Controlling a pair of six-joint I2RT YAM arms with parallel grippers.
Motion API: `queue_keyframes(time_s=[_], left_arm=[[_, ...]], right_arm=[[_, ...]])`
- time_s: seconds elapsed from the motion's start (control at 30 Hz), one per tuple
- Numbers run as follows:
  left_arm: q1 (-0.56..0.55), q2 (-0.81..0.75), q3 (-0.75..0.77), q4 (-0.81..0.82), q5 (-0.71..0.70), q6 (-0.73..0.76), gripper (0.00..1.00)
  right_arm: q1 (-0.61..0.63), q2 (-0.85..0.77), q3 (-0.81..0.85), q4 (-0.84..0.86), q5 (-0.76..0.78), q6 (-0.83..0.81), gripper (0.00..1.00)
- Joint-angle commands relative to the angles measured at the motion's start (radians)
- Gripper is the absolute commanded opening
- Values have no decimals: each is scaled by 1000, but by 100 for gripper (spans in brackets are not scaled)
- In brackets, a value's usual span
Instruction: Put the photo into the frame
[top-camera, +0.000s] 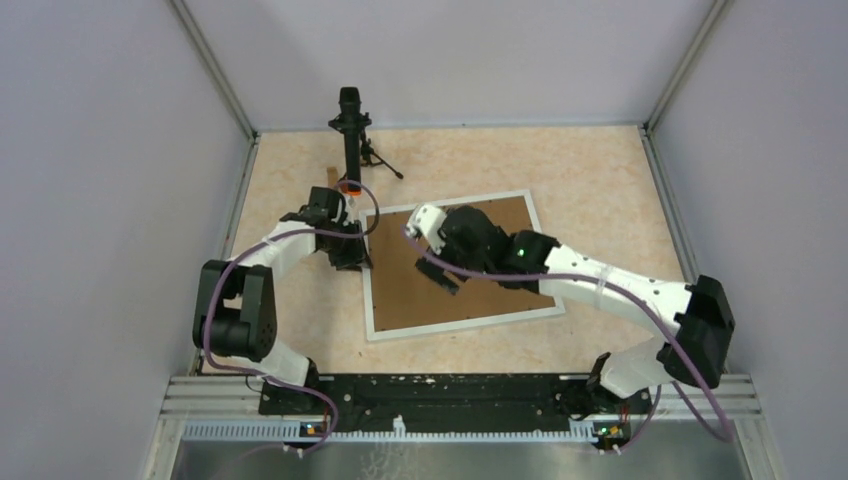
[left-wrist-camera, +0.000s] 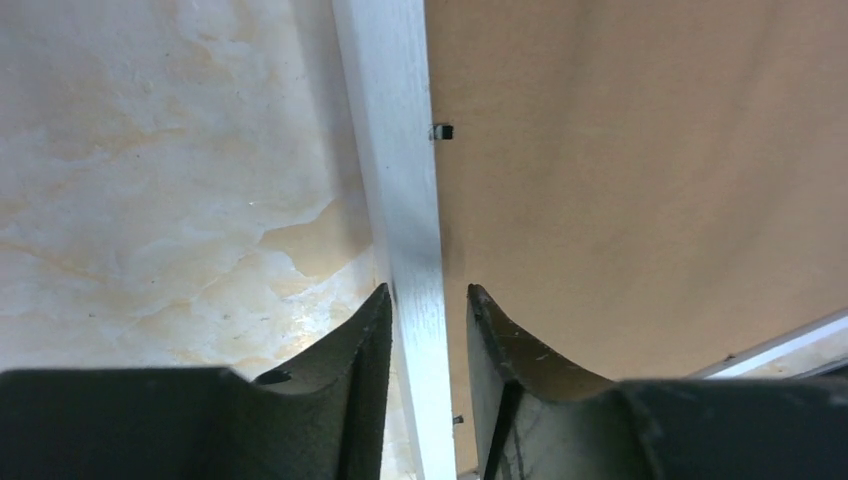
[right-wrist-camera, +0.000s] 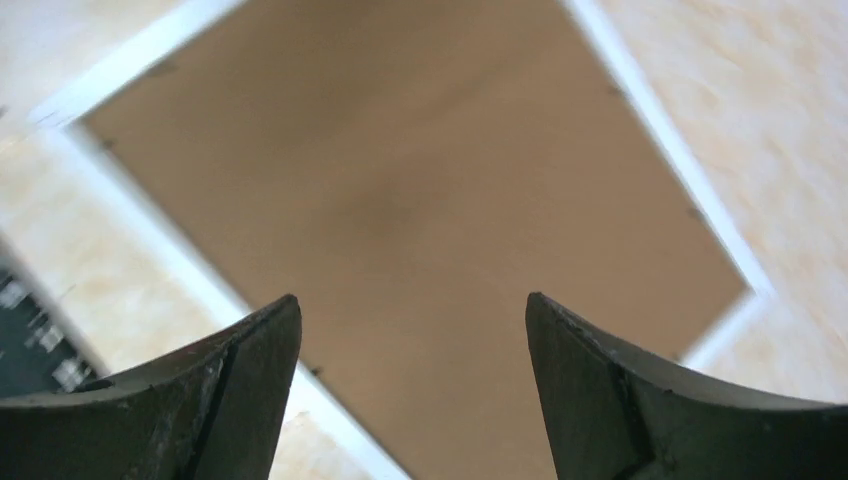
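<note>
On the marbled surface (top-camera: 600, 180), the left claw (left-wrist-camera: 428, 292) straddles the left rail of the frame (left-wrist-camera: 405, 150), jaws slightly apart, not pinching. The frame lies flat mid-surface, filled by a brown sheet (top-camera: 415, 305). Above that sheet the right claw (right-wrist-camera: 412, 310) hangs wide open, empty.

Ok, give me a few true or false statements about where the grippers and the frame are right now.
1. The left gripper has one finger on each side of a rail of the white frame. True.
2. The right gripper is clamped on the brown board. False: it hangs open above the board with nothing between its fingers.
3. The brown board fills the frame's opening. True.
4. The frame stands upright. False: it lies flat on the table.
</note>
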Motion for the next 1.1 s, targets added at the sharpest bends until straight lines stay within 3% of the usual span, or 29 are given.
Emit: queue_keyframes(time_s=[0.0, 0.1, 0.17, 0.23, 0.43, 0.57, 0.87, 1.07], left_arm=[[19, -95, -13, 58, 52, -13, 43], [24, -138, -36, 65, 63, -36, 57], [27, -168, -58, 74, 85, -57, 70], [29, -200, -88, 91, 102, -77, 77], [31, -270, -140, 125, 141, -122, 81], [32, -282, -155, 135, 157, -131, 82], [34, -272, -176, 174, 195, -125, 86], [34, -258, -189, 193, 212, -129, 87]], right_arm=[[133, -80, -192, 165, -349, -244, 80], [220, -144, -320, 291, -351, -317, 79], [222, -136, -338, 274, -444, -377, 75], [223, -128, -384, 318, -465, -414, 72], [224, -69, -473, 441, -519, -456, 58], [224, 11, -470, 469, -500, -433, 34], [238, 51, -509, 547, -402, -420, 44], [250, 86, -512, 553, -351, -437, 44]])
